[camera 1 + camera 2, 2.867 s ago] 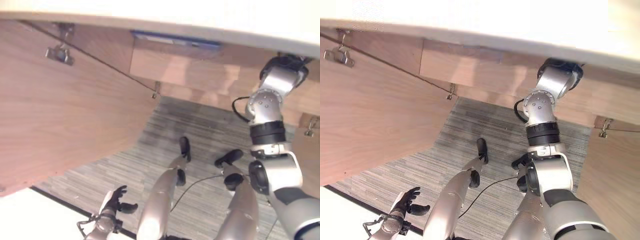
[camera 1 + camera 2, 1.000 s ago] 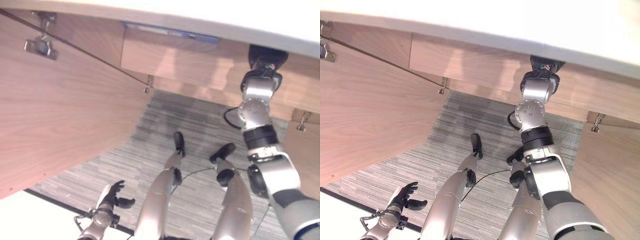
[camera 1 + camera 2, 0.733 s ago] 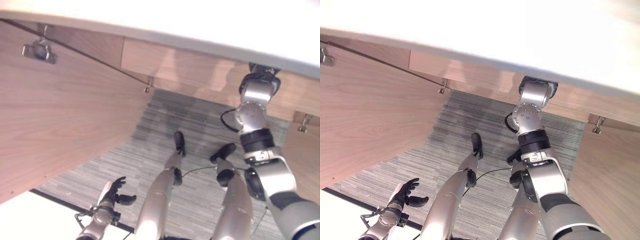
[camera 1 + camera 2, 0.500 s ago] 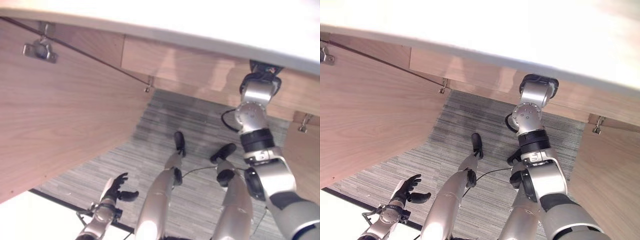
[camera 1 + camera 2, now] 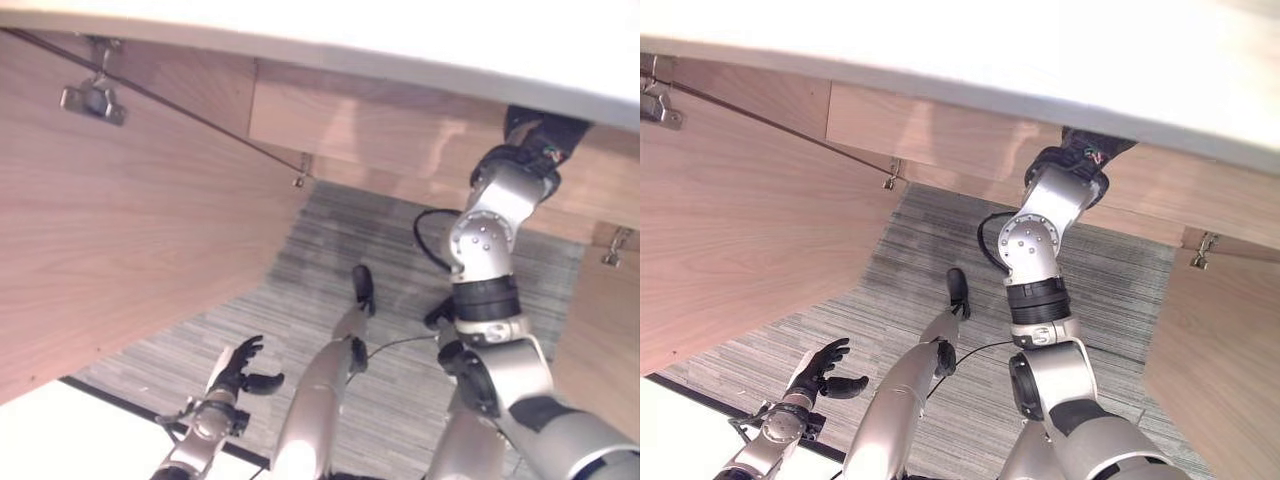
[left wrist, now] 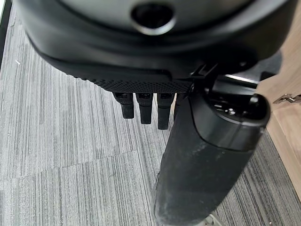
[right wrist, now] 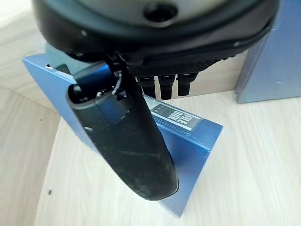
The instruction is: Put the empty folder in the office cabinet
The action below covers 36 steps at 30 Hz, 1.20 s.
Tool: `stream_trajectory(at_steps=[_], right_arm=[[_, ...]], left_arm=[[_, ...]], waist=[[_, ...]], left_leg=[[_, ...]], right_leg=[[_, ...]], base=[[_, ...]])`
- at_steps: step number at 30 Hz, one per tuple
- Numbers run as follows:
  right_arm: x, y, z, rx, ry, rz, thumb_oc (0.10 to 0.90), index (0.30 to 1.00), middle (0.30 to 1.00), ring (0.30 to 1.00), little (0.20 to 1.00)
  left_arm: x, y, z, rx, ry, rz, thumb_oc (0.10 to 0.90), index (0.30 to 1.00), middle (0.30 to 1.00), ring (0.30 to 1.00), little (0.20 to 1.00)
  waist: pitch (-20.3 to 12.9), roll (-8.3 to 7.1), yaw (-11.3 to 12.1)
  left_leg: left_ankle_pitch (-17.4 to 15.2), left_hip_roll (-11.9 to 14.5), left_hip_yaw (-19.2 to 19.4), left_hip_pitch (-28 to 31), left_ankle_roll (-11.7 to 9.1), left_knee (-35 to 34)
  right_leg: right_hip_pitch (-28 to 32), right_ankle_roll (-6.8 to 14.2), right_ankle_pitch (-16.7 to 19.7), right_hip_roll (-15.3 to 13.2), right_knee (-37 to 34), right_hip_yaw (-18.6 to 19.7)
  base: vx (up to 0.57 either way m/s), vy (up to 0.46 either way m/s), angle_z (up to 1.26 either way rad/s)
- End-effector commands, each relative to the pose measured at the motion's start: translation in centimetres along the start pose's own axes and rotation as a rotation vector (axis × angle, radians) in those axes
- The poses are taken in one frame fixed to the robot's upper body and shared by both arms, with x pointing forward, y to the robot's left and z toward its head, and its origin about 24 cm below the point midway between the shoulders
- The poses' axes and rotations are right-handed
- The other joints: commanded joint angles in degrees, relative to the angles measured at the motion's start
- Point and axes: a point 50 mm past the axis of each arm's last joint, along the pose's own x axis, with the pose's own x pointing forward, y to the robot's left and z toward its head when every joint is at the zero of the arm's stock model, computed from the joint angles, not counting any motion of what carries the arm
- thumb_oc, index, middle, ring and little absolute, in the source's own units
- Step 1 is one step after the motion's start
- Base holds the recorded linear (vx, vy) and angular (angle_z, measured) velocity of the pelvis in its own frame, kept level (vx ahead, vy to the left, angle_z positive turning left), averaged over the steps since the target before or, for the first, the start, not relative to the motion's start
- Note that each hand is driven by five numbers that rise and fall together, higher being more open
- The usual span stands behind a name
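The blue folder stands tilted on the pale wooden shelf inside the cabinet, its labelled spine facing my wrist camera. My right hand straddles it, thumb laid on the near face and fingers over the far side. From the head, my right arm reaches up under the white cabinet top, and the right hand shows as a dark shape at the opening. My left hand hangs low at my side, open and empty over the carpet.
A second grey-blue folder stands on the same shelf just beside the blue one. The cabinet's left door stands swung open with a metal hinge on it. The right door is open too. Grey carpet lies below.
The folder's blue edge, seen at the cabinet opening until a second ago, has gone inside. My right elbow has swung left while the hand stayed in the cabinet. My left hand moved forward.
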Motion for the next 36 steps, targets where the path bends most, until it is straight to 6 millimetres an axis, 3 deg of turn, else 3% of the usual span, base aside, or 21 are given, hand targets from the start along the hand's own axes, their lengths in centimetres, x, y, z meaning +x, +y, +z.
stream_trajectory(at_steps=[1, 17, 23, 26, 36], right_arm=[[-0.2, 5.4, 0.7, 0.017, -0.031, 0.302, 0.8, 0.9, 0.9, 0.9, 0.9], [-1.3, 2.6, 0.2, -0.036, 0.024, 0.199, 0.8, 0.9, 0.9, 0.9, 0.9], [-1.0, 1.2, 0.0, -0.137, 0.078, 0.174, 0.8, 0.9, 0.9, 0.9, 0.9], [-0.8, -0.5, 0.3, -0.237, 0.093, 0.102, 0.8, 0.9, 0.9, 0.9, 0.9], [-0.5, -3.6, 0.8, -0.42, 0.107, -0.058, 0.8, 0.9, 0.9, 0.9, 0.9]], left_arm=[[-4.1, 1.6, -6.5, 0.107, 0.201, 0.013, 0.8, 0.9, 0.9, 0.9, 0.9], [-4.4, 0.8, -7.4, 0.078, 0.25, 0.004, 0.8, 0.9, 0.9, 0.9, 0.9], [-4.2, 1.0, -7.7, 0.064, 0.278, 0.026, 0.8, 0.9, 0.9, 0.9, 0.9], [-4.1, 1.0, -7.9, 0.05, 0.297, 0.031, 0.8, 0.9, 0.9, 0.9, 0.9], [-4.0, 0.5, -8.4, 0.071, 0.332, 0.022, 0.8, 0.9, 0.9, 0.9, 0.9]], waist=[[-0.96, 3.07, 1.16], [-0.96, 2.42, 0.14], [-0.96, 1.2, -0.48], [-0.96, 0.19, -1.17], [-0.96, -1.01, -2.14]], left_leg=[[-10.88, -0.05, -1.56, 4.05, -4.64, 2.37], [-11.1, -0.23, -1.27, 2.97, -4.26, 2.85], [-11.09, 0.02, -1.03, 2.44, -4.36, 2.95], [-11.11, 0.25, -0.85, 1.86, -4.41, 3.17], [-11.06, 0.61, -0.53, 1.12, -4.55, 3.13]], right_leg=[[-1.85, 9.89, 6.09, -0.2, -1.4, 5.6], [-3.07, 9.91, 6.48, -0.62, -1.05, 6.13], [-3.55, 9.78, 6.7, -0.44, -1.24, 6.11], [-3.88, 9.6, 6.84, -0.18, -1.48, 6.25], [-4.25, 9.38, 7.01, 0.53, -2.26, 6.22]], base=[[0.0, 0.0, 0.0], [0.0, 0.0, 0.0], [0.0, 0.0, 0.0], [0.0, 0.0, 0.0], [0.0, -0.001, -0.01]])
